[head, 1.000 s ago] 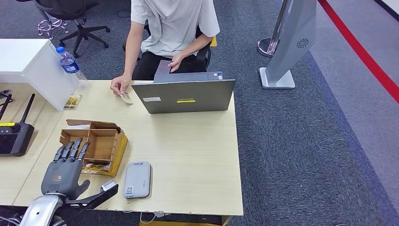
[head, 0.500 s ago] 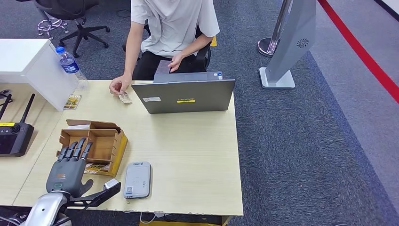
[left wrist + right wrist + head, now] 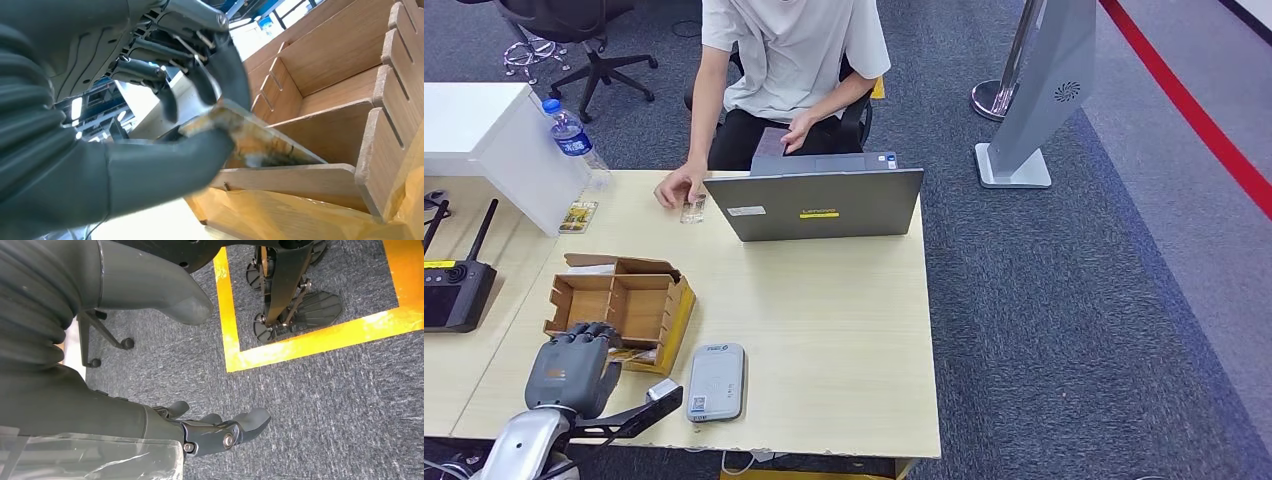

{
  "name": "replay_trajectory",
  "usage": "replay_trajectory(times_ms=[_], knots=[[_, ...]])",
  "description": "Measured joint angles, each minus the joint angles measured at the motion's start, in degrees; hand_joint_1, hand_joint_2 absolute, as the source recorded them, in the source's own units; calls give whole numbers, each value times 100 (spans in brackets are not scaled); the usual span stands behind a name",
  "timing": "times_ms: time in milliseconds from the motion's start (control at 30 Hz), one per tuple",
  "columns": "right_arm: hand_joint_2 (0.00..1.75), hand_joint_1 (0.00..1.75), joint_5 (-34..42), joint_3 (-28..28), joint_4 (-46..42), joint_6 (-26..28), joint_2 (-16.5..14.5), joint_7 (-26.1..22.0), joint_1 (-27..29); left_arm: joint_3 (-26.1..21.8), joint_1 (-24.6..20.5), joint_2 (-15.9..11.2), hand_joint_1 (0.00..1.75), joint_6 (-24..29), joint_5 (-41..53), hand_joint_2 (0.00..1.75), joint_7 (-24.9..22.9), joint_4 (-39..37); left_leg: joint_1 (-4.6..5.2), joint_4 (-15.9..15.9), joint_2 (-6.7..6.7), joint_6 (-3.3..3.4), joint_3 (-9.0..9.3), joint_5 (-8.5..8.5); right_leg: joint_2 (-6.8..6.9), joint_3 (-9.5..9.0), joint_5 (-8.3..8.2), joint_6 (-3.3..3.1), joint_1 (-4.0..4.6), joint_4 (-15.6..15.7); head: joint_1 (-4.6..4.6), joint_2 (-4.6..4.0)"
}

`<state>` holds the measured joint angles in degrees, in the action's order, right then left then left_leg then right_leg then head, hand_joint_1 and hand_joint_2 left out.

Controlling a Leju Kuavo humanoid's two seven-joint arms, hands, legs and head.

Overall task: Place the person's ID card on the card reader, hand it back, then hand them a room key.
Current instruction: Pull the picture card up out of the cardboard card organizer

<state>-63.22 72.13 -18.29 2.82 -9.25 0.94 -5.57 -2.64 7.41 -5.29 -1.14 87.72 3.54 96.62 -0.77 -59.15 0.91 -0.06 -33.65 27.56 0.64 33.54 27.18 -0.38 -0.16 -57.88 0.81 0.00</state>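
Note:
My left hand [image 3: 572, 365] is curled over the front compartment of the wooden card box [image 3: 624, 297]. In the left wrist view its thumb and fingers [image 3: 220, 75] pinch a printed room key card [image 3: 255, 142] just above the box's wooden dividers [image 3: 320, 125]. The grey card reader [image 3: 716, 381] lies flat to the right of my hand, near the table's front edge. At the far side the person's hand [image 3: 674, 187] rests on the ID card [image 3: 692, 208] on the table, beside the laptop. My right hand [image 3: 165, 422] hangs over the carpet, fingers apart, holding nothing.
An open grey laptop [image 3: 814, 204] stands at the far edge with the seated person behind it. A black controller [image 3: 454, 292] lies on the left table, a water bottle [image 3: 572, 135] and another card [image 3: 579, 216] further back. A grey stand [image 3: 1049, 90] is on the carpet.
My left hand's fingers went from spread upright to curled down over the box's front compartment and closed on a card. The person's hand shifted the ID card slightly on the table.

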Motion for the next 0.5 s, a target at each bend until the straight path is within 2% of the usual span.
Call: replay_trajectory(times_ms=[500], knots=[[175,0,-12,-18,0,8,0,0,0,-131,-52,114,175,444,-27,175,72,12,0,0,-1,0,0,0,0,0,0,0,0,0,1,0]])
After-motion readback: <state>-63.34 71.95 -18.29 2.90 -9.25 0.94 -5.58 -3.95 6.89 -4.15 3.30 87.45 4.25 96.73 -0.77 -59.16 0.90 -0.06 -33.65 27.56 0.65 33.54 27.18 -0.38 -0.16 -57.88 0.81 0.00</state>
